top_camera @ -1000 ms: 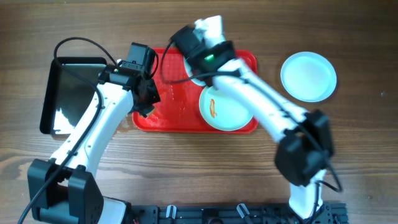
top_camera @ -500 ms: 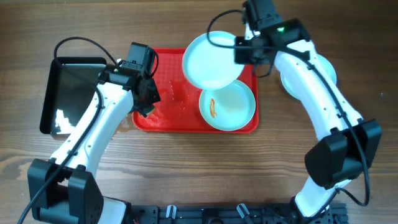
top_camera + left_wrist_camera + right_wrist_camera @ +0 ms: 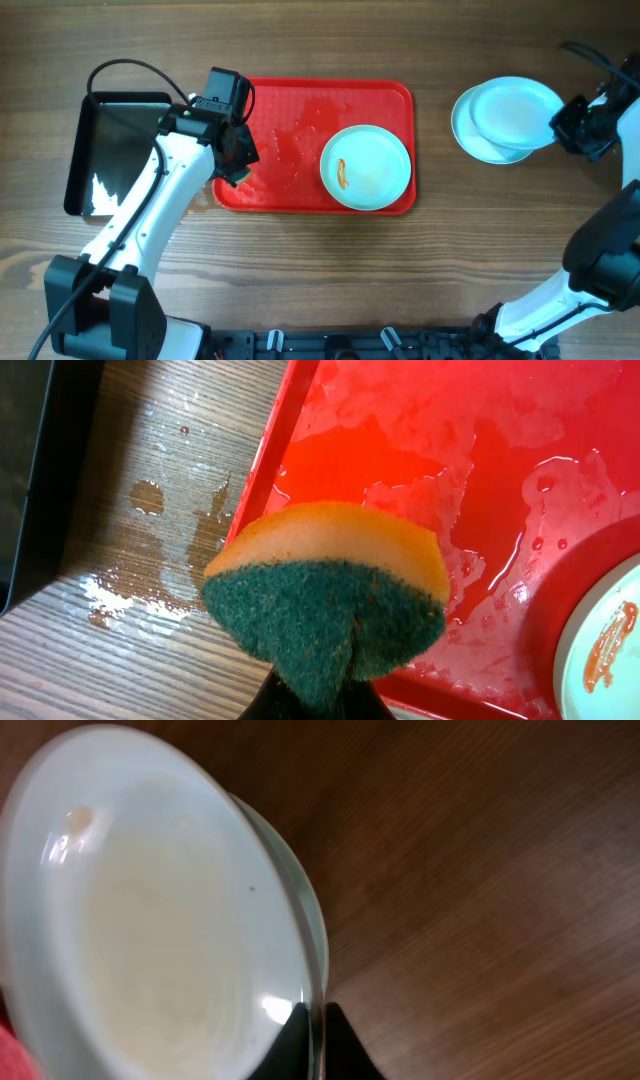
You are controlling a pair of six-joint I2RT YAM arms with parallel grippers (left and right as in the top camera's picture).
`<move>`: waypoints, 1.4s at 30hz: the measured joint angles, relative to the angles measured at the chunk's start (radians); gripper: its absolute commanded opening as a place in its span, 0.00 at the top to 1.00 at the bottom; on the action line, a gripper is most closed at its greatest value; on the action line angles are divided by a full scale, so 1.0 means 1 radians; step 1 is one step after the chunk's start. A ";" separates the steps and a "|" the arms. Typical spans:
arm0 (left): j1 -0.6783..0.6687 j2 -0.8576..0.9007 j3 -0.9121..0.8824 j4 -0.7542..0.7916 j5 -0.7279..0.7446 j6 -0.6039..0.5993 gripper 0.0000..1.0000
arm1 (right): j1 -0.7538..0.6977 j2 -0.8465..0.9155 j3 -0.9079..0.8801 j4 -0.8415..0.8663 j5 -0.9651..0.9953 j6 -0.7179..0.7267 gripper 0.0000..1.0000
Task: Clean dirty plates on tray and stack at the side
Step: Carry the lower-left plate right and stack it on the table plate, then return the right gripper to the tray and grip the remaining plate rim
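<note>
A smeared plate (image 3: 366,167) lay at the 3 o'clock end of the red tray (image 3: 280,100). Farther that way, the right gripper (image 3: 313,1038), partly cut off overhead, pinched the rim of a clean plate (image 3: 515,108) above a half-covered third plate (image 3: 468,135). The left gripper (image 3: 236,170), fingers mostly hidden, clamped a sponge (image 3: 330,595) at the tray's 9 o'clock edge.

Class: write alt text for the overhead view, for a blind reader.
The right gripper holds a pale plate by its rim over a second plate, right of the red tray. An orange-smeared plate lies in the tray; the left gripper grips a sponge at its left edge.
</note>
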 measured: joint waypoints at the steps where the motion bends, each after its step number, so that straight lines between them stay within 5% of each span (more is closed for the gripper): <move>1: 0.000 0.000 0.000 -0.001 0.000 0.000 0.96 | 0.003 0.000 -0.016 0.026 -0.008 -0.005 0.82; 2: 0.000 0.000 0.000 0.000 0.000 0.000 0.96 | 0.008 0.000 -0.020 0.034 -0.017 -0.008 0.71; 3: 0.000 0.000 0.000 0.000 0.000 0.000 0.96 | 0.015 0.000 -0.020 0.044 -0.029 -0.018 0.46; 7: 0.000 0.000 0.000 0.000 0.000 0.000 0.96 | 0.055 0.000 -0.020 0.047 -0.087 -0.035 0.36; 11: 0.000 0.000 0.000 0.000 0.004 0.000 0.96 | 0.100 0.000 -0.020 0.023 -0.399 -0.099 0.28; 14: 0.000 0.000 0.000 0.003 0.005 0.000 0.96 | 0.247 0.000 -0.020 -0.058 -0.481 -0.180 0.41; 17: 0.000 0.000 0.000 0.004 0.007 0.000 0.96 | 0.513 0.000 -0.043 -0.079 -0.289 -0.196 0.57; 21: 0.000 0.000 0.000 -0.001 0.007 0.000 0.96 | 0.701 0.000 -0.150 -0.015 -0.024 -0.098 0.55; 41: 0.000 0.000 0.000 -0.005 0.007 0.000 0.96 | 0.730 0.040 -0.163 0.028 0.020 -0.027 0.70; 42: 0.000 0.000 0.000 -0.004 0.007 0.000 0.96 | 0.730 0.040 -0.163 0.028 0.021 -0.027 0.80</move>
